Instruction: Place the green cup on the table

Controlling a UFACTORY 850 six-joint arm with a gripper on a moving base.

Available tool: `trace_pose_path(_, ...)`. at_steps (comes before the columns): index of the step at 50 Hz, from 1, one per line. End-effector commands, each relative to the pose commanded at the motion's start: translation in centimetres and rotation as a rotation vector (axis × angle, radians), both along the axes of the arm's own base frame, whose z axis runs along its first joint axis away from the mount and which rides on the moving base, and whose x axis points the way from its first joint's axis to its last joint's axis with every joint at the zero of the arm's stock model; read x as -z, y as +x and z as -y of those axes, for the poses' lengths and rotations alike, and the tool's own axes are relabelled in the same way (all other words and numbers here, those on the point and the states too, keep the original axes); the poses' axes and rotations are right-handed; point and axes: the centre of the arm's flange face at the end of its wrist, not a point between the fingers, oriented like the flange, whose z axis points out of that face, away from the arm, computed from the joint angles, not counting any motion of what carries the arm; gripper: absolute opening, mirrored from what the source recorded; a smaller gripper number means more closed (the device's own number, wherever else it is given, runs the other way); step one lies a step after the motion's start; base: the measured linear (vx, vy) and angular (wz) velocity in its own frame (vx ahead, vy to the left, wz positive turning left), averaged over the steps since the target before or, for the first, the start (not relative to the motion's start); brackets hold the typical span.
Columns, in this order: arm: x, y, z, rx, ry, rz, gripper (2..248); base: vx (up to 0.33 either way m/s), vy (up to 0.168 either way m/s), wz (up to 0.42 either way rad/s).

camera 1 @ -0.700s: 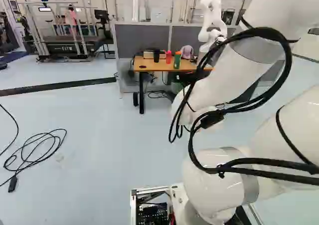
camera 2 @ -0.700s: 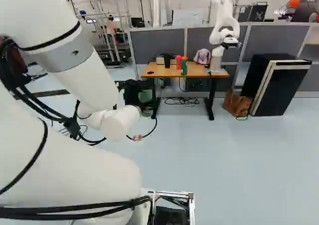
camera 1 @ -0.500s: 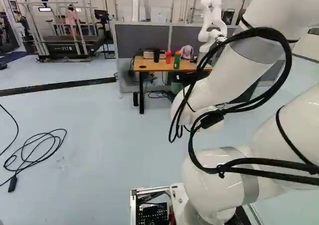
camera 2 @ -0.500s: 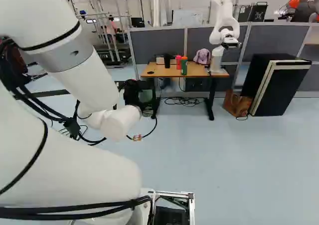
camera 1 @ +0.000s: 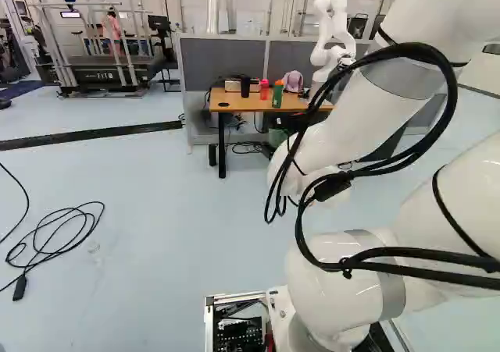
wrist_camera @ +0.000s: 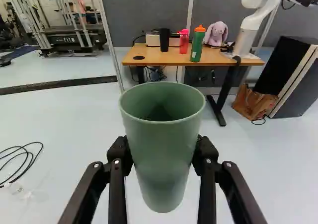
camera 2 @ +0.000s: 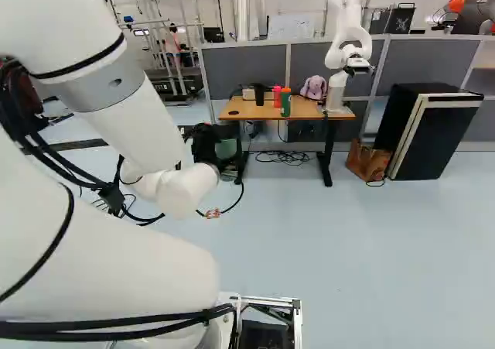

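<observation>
From where I stand, nothing has visibly changed: base and white arm [camera 2: 139, 124] hold the positions of both earlier pairs of base views, and the bench [wrist_camera: 169, 59] appears no nearer. Transport is judged incomplete, with the drive up to the bench outstanding. The pale green tapered cup [wrist_camera: 161, 129] is suspended above the floor, short of the bench, left of centre in the right base view. The jaws [wrist_camera: 161, 152] are clamped on its opposite sides. The cup's open mouth faces up and its narrower foot down; its long axis runs close to vertical, fit for setting down on its foot.
</observation>
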Motion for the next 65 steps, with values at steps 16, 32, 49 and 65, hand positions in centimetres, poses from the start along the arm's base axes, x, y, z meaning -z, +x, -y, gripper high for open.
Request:
trace_pose_path(16, 0.0, 0.0, 0.0, 0.0, 0.0, 0.0, 127, 0.0, 0.021, 0.108)
trace_pose_path(32, 0.0, 0.0, 0.0, 0.0, 0.0, 0.0, 127, 0.1, 0.061, 0.337)
trace_pose_path(49, 0.0, 0.0, 0.0, 0.0, 0.0, 0.0, 127, 0.335, -0.003, -0.027)
trace_pose_path(65, 0.0, 0.0, 0.0, 0.0, 0.0, 0.0, 127, 0.392, 0.003, -0.028)
